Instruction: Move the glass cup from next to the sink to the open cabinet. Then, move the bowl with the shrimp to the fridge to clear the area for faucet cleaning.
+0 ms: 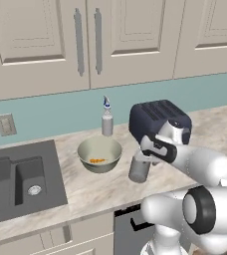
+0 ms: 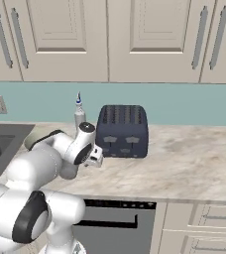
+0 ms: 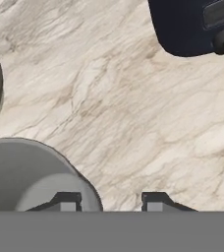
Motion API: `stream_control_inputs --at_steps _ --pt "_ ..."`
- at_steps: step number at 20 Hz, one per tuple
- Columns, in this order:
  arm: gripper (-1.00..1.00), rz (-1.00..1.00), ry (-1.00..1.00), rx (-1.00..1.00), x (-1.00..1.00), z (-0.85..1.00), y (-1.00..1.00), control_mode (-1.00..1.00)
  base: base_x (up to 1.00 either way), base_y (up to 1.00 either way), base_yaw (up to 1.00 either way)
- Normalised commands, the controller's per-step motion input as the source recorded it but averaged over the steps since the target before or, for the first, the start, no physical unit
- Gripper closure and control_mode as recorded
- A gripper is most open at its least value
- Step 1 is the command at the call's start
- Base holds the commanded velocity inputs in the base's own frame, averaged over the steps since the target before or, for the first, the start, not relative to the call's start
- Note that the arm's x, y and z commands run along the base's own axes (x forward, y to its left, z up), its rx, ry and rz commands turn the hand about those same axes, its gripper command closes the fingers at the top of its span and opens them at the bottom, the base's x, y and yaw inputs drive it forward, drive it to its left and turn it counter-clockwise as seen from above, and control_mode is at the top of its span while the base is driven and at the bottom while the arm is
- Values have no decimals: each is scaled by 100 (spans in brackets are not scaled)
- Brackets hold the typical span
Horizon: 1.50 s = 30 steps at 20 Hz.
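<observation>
The cup (image 1: pixel 139 169) stands upright on the counter (image 1: pixel 95 191), mid-depth between front edge and back wall, just right of the bowl (image 1: pixel 99 153) and in front of the toaster (image 1: pixel 158 119). The sink (image 1: pixel 18 179) lies at the counter's left end. A spray bottle (image 1: pixel 107 119) stands by the back wall behind the bowl.

The gripper (image 3: pixel 109 202) hovers just above the cup, spread and holding nothing. In the hand view the cup's rim (image 3: pixel 35 172) sits off to one side: one fingertip (image 3: pixel 65 201) is over the glass, the other over bare counter. The step in hand looks like lining up for the grasp.

To do it well, I would keep the rim between the fingers, one inside the cup and one outside, then descend straight and close around the wall below the rim. Keep clear of the bowl; it is close enough to be nudged. Close gently, as the smooth glass could slip or tip.
</observation>
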Motion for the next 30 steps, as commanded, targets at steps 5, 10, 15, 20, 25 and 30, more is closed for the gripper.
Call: stream_control_inputs --at_steps 5,10,15,20,25,30 --pt "100 0 0 0 -1 0 0 -100 0 0 0" --pt "100 0 -9 0 -16 11 0 -100 0 0 0" --pt "100 -3 -22 0 -21 77 0 -100 0 0 0" --pt "100 -3 -33 0 -44 93 0 -100 0 0 0" --pt "100 3 -27 0 -58 67 3 -100 0 0 0" --pt "100 0 0 0 0 0 0 100 -70 35 50"
